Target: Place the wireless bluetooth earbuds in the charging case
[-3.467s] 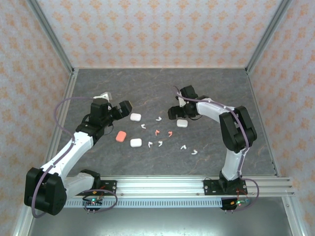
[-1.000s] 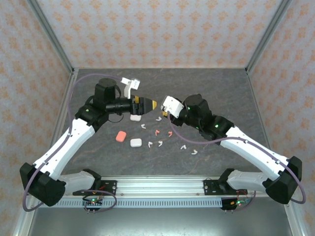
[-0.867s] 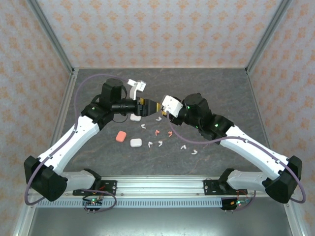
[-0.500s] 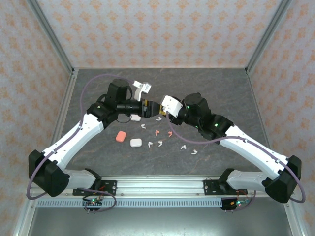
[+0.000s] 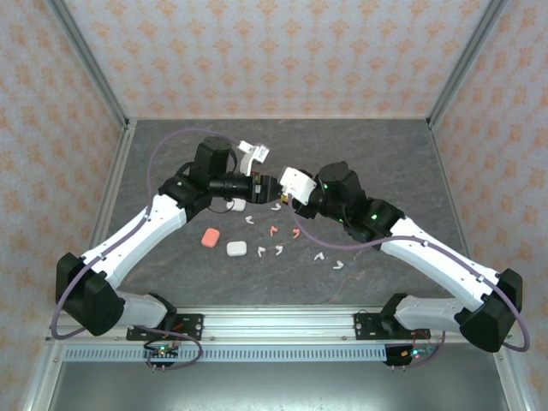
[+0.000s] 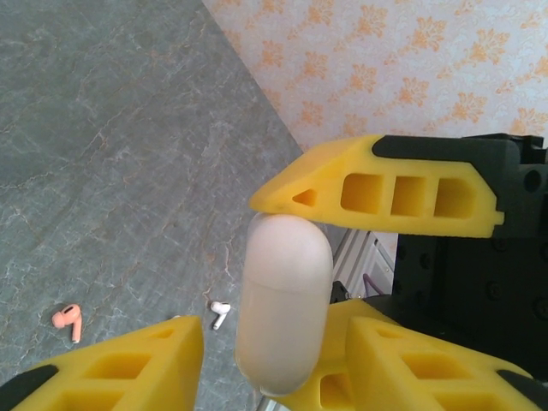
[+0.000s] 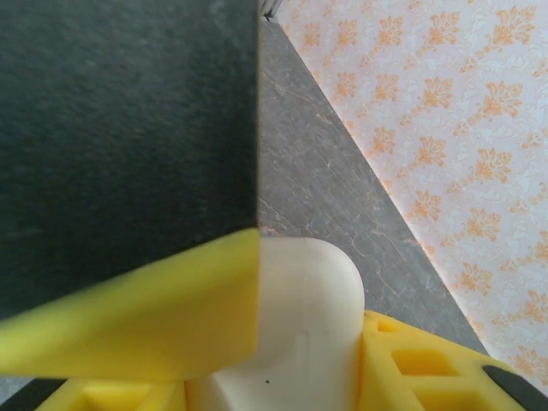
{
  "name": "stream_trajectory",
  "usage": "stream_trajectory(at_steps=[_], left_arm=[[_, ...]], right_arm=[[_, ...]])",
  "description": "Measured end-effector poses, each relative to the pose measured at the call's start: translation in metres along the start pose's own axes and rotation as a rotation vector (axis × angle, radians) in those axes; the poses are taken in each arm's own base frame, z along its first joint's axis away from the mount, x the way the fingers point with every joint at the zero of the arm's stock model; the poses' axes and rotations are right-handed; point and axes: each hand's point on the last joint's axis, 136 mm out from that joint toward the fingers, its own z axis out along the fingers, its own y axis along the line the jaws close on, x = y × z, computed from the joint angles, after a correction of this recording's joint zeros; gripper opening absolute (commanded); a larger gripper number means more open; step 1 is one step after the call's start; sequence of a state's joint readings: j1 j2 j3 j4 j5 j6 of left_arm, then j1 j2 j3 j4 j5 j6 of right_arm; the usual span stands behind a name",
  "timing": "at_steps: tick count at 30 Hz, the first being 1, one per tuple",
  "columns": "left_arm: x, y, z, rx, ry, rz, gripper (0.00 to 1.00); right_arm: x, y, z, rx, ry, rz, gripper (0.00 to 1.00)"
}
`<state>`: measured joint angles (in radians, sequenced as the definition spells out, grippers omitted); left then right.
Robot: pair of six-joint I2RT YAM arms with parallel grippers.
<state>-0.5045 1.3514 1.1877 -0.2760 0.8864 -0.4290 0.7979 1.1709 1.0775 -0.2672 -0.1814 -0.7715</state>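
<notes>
Grey marbled table (image 5: 385, 154); earbuds (image 5: 272, 230) scattered below the jaws. Right gripper (image 7: 291, 342) clamps the white charging case (image 6: 284, 308). Left gripper (image 6: 229, 265) half-open around it, upper finger touching; grip unclear.

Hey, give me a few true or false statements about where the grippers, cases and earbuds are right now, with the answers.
1. The right gripper grips a white charging case. True.
2. Every earbud on the table is white. False: two coral earbuds lie among the white earbuds.
3. A coral case lies closed on the table. True.
4. The grippers sit at opposite table edges. False: the left gripper meets the right one above the middle of the table.
</notes>
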Motion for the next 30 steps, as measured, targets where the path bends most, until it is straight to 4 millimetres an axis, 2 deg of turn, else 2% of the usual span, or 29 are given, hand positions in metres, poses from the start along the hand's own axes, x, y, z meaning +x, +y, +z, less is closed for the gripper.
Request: stream_trajectory(at_steps=[7, 16, 19, 21, 24, 27, 30], left_arm=[[-0.001, -0.003, 0.005, 0.01, 0.004, 0.003, 0.3], [-0.001, -0.002, 0.005, 0.003, 0.0, 0.021, 0.25], [-0.001, -0.002, 0.004, 0.003, 0.0, 0.035, 0.23], [-0.002, -0.004, 0.003, 0.003, -0.005, 0.05, 0.2], [-0.004, -0.011, -0.004, -0.002, -0.032, 0.085, 0.15], [-0.005, -0.015, -0.014, -0.011, -0.077, 0.137, 0.09], [-0.006, -0.019, -0.024, -0.022, -0.134, 0.213, 0.05]], right_arm=[[-0.001, 0.002, 0.001, -0.01, -0.003, 0.003, 0.39], [0.0, 0.001, 0.0, -0.002, 0.004, 0.031, 0.43], [0.001, 0.002, 0.0, -0.006, 0.01, 0.052, 0.55], [0.003, 0.003, 0.0, -0.011, 0.017, 0.07, 0.68], [0.008, 0.003, -0.002, -0.026, 0.036, 0.108, 0.78], [0.016, 0.002, -0.01, -0.051, 0.051, 0.165, 0.81], [0.019, -0.005, -0.028, -0.075, 0.029, 0.25, 0.81]])
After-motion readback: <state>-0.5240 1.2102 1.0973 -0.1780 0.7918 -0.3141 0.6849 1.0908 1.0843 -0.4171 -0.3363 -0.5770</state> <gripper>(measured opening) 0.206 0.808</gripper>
